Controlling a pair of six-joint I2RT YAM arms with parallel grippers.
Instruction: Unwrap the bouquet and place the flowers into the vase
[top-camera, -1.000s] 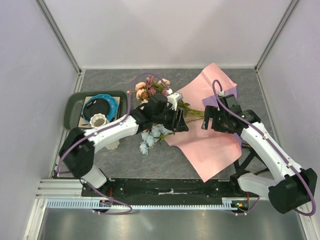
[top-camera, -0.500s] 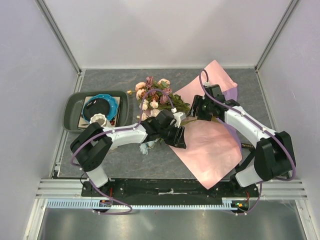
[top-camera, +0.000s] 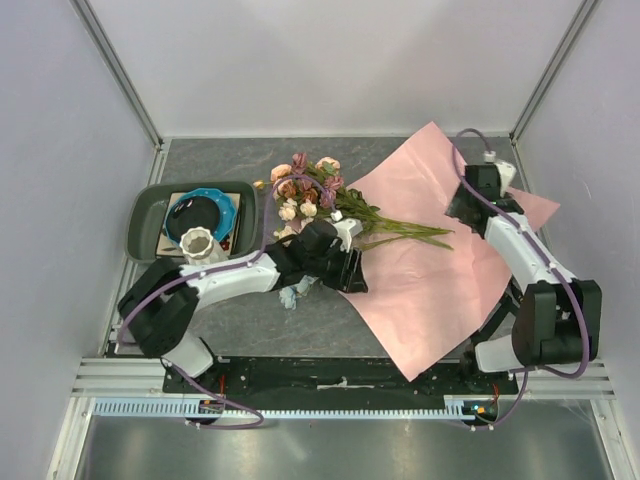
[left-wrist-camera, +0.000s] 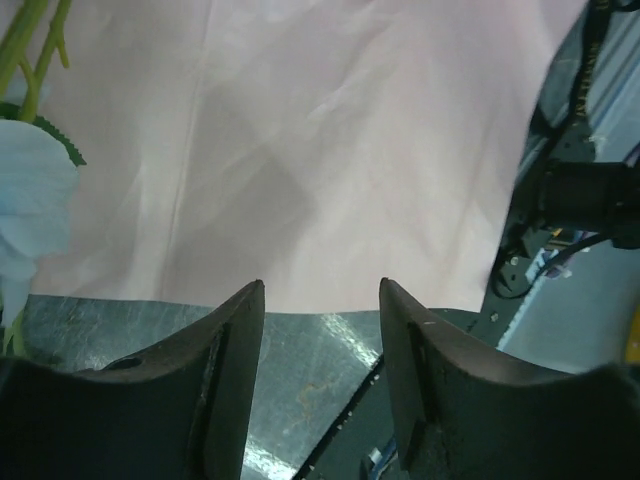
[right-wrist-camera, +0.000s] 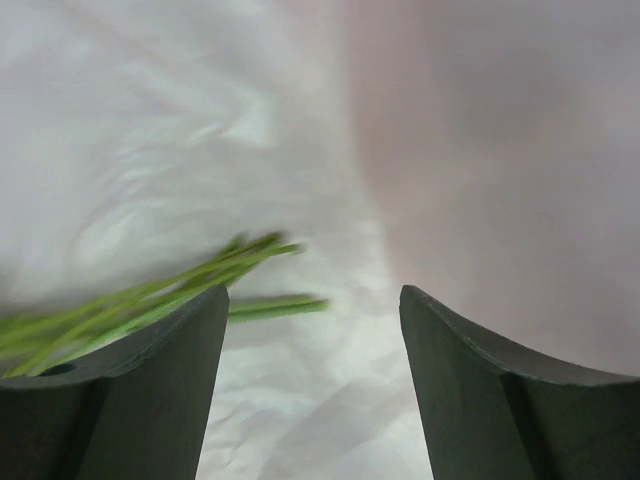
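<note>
The pink paper sheet (top-camera: 430, 280) is lying opened flat, well right of the vase (top-camera: 198, 243). The flowers (top-camera: 310, 195) are lying on their sides just right of the vase, with peach, cream and mauve heads pointing back-left and long green stems running rightward onto the paper. The white ribbed vase is standing upright just in front of the dark green tray (top-camera: 143, 222). The left gripper (left-wrist-camera: 320, 285) is hovering right of the vase, jaws partly apart, empty. The right gripper (right-wrist-camera: 313, 292) is hanging far right of the vase, jaws wide, gripping nothing.
</note>
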